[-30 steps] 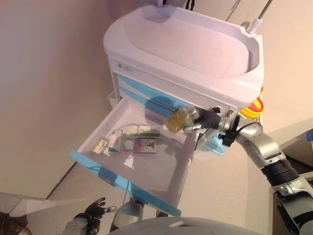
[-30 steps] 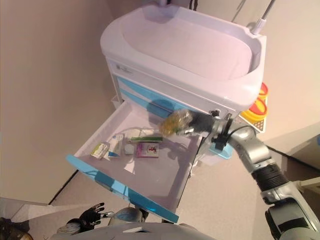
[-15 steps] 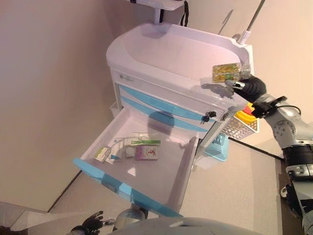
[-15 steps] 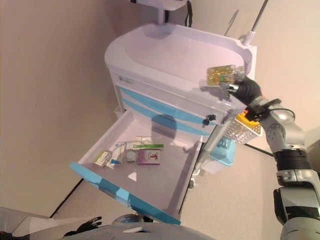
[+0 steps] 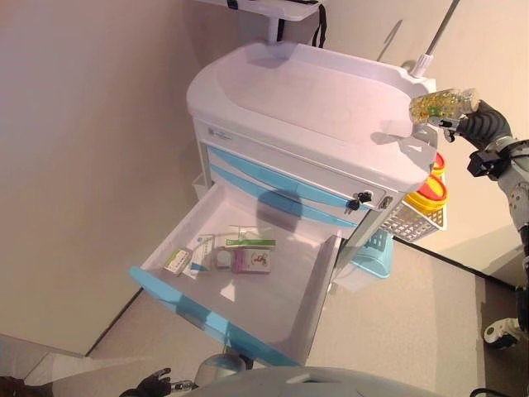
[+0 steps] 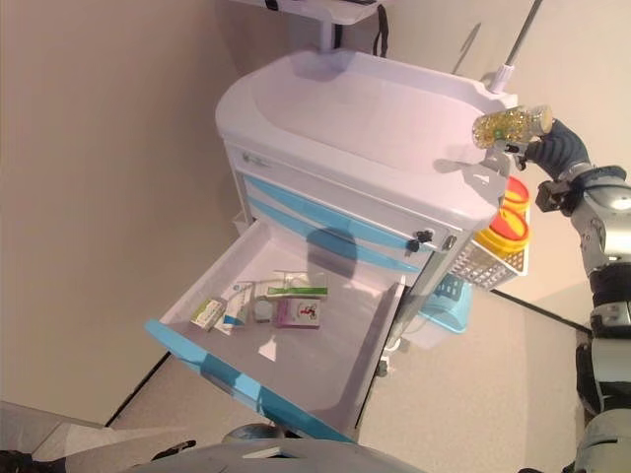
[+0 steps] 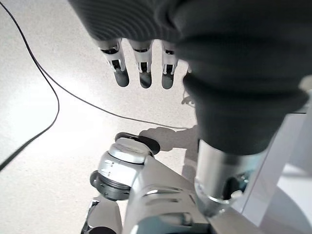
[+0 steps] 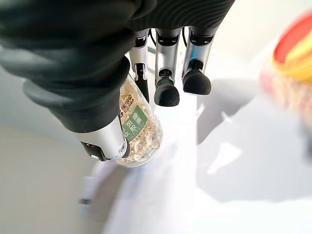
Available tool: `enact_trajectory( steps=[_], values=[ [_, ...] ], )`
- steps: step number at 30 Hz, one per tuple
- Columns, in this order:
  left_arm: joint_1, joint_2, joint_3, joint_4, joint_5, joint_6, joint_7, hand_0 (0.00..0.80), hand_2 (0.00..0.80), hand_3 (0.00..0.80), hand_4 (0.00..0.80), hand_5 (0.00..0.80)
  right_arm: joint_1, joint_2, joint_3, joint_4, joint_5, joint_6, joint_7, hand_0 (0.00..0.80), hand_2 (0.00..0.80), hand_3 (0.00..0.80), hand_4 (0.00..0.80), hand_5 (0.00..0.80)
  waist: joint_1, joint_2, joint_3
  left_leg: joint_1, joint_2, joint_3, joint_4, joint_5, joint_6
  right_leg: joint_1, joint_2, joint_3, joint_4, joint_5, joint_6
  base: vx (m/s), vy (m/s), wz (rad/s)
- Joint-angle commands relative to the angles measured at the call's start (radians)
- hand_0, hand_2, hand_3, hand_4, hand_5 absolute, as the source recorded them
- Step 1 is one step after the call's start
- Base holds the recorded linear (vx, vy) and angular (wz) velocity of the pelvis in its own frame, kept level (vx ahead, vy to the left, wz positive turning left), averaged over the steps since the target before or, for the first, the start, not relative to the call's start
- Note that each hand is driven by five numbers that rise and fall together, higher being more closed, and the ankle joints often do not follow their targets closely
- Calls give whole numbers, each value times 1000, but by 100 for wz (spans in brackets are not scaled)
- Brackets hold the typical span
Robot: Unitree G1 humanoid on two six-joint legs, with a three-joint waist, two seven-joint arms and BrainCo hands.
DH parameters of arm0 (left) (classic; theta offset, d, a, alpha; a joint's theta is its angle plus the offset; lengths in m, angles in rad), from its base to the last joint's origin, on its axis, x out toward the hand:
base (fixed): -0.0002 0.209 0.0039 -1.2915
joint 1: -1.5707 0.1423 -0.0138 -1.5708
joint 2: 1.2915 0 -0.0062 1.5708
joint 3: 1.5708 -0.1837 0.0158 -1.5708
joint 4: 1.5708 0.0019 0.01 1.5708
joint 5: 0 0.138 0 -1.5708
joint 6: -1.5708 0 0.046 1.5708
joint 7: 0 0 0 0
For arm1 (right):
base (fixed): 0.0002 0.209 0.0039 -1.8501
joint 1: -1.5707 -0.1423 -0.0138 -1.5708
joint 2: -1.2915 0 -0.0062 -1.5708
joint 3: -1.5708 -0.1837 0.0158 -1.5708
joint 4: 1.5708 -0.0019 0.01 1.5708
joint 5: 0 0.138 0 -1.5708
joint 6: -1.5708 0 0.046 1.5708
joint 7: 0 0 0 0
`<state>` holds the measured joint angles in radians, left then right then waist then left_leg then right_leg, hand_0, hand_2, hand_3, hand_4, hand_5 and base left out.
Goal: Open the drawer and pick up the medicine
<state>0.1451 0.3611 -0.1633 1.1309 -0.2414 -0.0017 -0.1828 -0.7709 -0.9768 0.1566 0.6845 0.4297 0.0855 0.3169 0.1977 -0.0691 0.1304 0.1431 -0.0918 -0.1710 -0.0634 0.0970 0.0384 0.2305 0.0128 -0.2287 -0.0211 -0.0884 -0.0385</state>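
The right hand (image 5: pixel 478 121) grips the medicine bottle (image 5: pixel 440 103), its long axis lying sideways above the cart's top right edge (image 5: pixel 411 162), well clear of the open drawer (image 5: pixel 248 291). The left hand (image 7: pixel 141 68) hangs relaxed, empty.

Drawer (image 5: pixel 248 281) of the cart: white with blue front, pulled fully open, small boxes lying inside. Medicine bottle (image 5: pixel 440 103): clear, packed with yellow capsules, green label, held on its side above the cart top's right edge.

Bright, warm light; soft shadows, blurred edges.
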Motion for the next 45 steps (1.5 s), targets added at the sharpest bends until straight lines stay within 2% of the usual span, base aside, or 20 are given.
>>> enact_trajectory(
  steps=[1, 9, 20, 35, 43, 44, 45],
  values=[
    [-17, 29, -60, -3, -45, 7, 8, 0, 0, 0, 0, 0, -166, -94, 94, -12, -123, -97, -39, 800, 800, 800, 800, 800, 60, -55, -42, 20, -24, 20, 65, -187, -23, -69, -64, 41, 36, 50, 102, 15, 11, 10],
    [-22, 36, -59, -24, -54, 30, 18, 0, 0, 0, 0, 0, -285, -137, 259, 65, -293, -91, 17, 800, 800, 800, 800, 800, 81, -67, -42, 15, -21, 13, 60, -180, -26, -69, -69, 21, 41, 45, 102, 16, 7, 4],
    [-16, 45, -48, -30, -49, 52, 19, 0, 0, 0, 0, 0, -368, -97, 371, 164, -396, -50, 116, 800, 800, 800, 800, 800, 125, -72, -43, 13, -22, -9, 59, -175, -30, -62, -80, -13, 46, 39, 99, 44, 26, 9],
    [15, 48, -34, -23, -32, 40, 17, 0, 0, 0, 0, 0, -319, -29, 356, 327, -401, -25, 318, 800, 800, 800, 800, 800, 178, -70, -50, 25, -25, -38, 50, -171, -34, -46, -95, -59, 45, 41, 102, 51, 24, 9],
    [27, 48, -26, -19, -27, 36, 10, 0, 0, 0, 0, 0, -302, -21, 345, 362, -442, -16, 322, 800, 800, 800, 800, 800, 182, -66, -57, 32, -23, -45, 42, -167, -35, -47, -99, -62, 47, 43, 106, 28, 12, 3],
    [30, 48, -28, -18, -28, 34, 10, 0, 0, 0, 0, 0, -300, -21, 344, 365, -440, -17, 314, 627, 627, 627, 627, 627, 182, -66, -58, 33, -23, -45, 40, -166, -35, -47, -99, -61, 46, 44, 107, 0, 0, 0],
    [31, 47, -30, -17, -28, 31, 9, 0, 0, 0, 0, 0, -301, -19, 342, 370, -445, -23, 294, 0, 0, 0, 0, 0, 182, -65, -57, 34, -23, -46, 40, -166, -35, -46, -100, -60, 46, 44, 109, 0, 0, 0]
  ],
)
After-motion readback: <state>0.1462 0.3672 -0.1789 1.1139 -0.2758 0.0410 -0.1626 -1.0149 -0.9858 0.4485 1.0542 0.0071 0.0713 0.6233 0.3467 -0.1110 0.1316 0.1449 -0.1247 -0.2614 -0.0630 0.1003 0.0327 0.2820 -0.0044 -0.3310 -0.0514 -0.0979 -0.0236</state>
